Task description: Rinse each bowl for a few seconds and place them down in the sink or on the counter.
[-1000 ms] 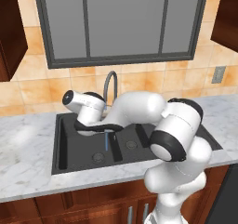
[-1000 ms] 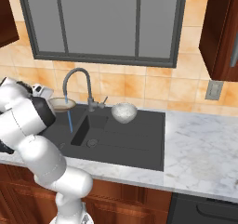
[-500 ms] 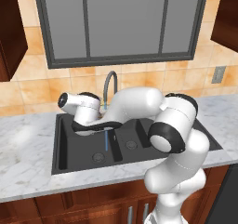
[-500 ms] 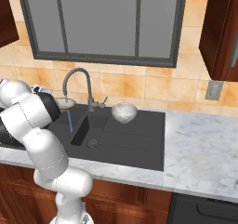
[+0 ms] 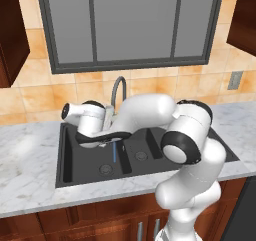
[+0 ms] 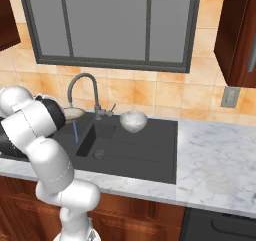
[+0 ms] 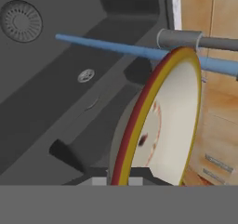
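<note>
Claw (image 7: 116,181) apparently grips shallow bowl (image 7: 162,121) beside water stream (image 7: 107,46).

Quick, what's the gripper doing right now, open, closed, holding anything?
Gripper: jaws closed on the rim of the shallow yellow-and-red-rimmed bowl, held beside the blue water stream over the sink.

Soft, even, rendered light fills both base views, with no visible lamp and no hard glare. The white marble worktop (image 6: 220,155) reads bright and slightly washed, its veins faint. The matte black-grey sink (image 6: 150,150) stays dark, with only gentle shading separating its walls from its floor. The glossy white robot arm (image 5: 150,110) carries smooth grey shading on its underside. Edges look a little soft and jagged. In the hand view, the yellow-and-red-rimmed shallow bowl (image 7: 172,125) looks blurry and coarse at close range.
</note>
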